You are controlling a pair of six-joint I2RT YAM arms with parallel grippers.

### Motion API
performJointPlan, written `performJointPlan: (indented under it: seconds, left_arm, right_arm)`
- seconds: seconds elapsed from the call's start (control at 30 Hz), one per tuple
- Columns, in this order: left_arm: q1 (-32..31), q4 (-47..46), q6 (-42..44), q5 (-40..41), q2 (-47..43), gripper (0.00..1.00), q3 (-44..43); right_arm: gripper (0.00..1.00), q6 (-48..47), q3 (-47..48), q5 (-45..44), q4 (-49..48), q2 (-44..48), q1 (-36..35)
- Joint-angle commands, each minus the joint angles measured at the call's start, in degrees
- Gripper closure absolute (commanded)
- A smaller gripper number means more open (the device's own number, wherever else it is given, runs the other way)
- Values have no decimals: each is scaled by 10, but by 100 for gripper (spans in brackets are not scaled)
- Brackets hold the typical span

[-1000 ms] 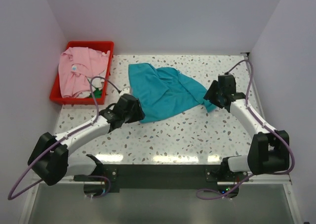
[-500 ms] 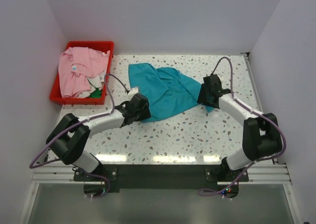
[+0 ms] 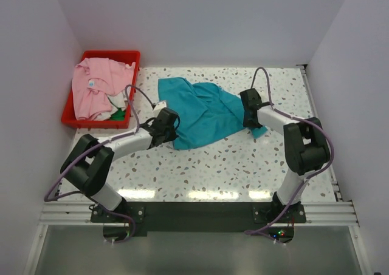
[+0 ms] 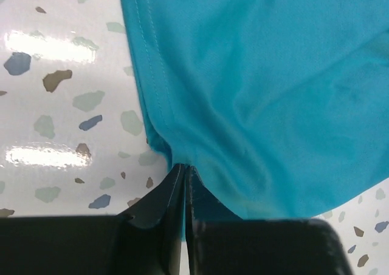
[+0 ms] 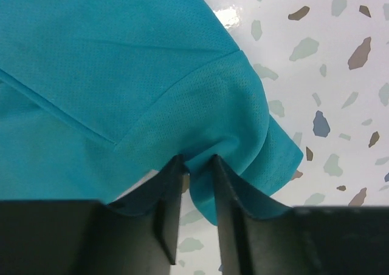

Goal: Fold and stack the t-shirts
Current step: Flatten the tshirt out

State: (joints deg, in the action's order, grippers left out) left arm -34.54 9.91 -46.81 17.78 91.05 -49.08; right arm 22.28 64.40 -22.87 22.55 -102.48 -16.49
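Both arms closer in on teal t-shirt (image 3: 203,114) vs 1 s ago, claws no longer spread.
Shirt lies crumpled mid-desk (image 3: 231,166). Left arm (image 3: 121,144) stretches low to its near-left hem; right arm (image 3: 276,118) is bent in at the sleeve. Left claw (image 4: 183,167) is pressed together on hem cloth, right claw (image 5: 198,162) pinches a sleeve fold. Pink t-shirt (image 3: 97,87) sits in red bin (image 3: 131,61). Claw tips are hidden from top cam.

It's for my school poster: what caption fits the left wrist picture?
Left gripper pinching the edge of the teal t-shirt on the speckled table.
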Motion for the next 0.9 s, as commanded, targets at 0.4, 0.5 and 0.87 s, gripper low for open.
performJointPlan:
  seconds: [0.4,0.5,0.87]
  left_arm:
    - [52,-45,67,-126,-96,45,45]
    - [40,-44,52,-121,-107,37,69]
    - [12,-130,24,-153,-89,38,119]
  right_arm:
    - [100,10,37,-24,40,69,-1]
    - [100,11,47,-23,53,96,-1]
    - [100,8,90,-22,83,126,-1]
